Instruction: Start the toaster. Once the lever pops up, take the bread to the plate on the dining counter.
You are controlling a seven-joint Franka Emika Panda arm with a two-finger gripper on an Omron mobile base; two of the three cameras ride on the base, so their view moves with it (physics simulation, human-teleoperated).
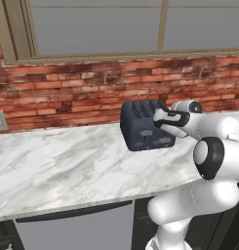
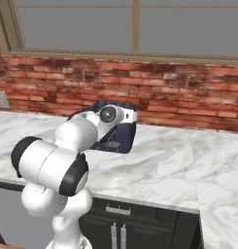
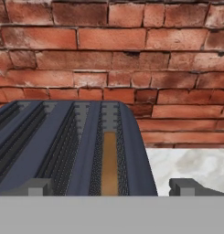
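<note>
1. Hovering over the toaster [image 1: 143, 127] on the marble counter [image 1: 67, 166] by the brick wall [image 3: 131, 45]; gripper [image 3: 111, 187] spread wide, holding nothing.
2. Bread [image 3: 109, 162] sits in the right-hand slot.
3. Step: starting the toaster; the lever is probably on the near side, hidden.
4. Next: find the lever and press down.

The toaster [image 1: 143, 126] stands on the counter [image 1: 67, 166], close before the brick wall [image 1: 67, 93]; a slice of bread [image 3: 109, 164] sits in its right-hand slot; a window [image 1: 140, 24] runs above the wall.
</note>
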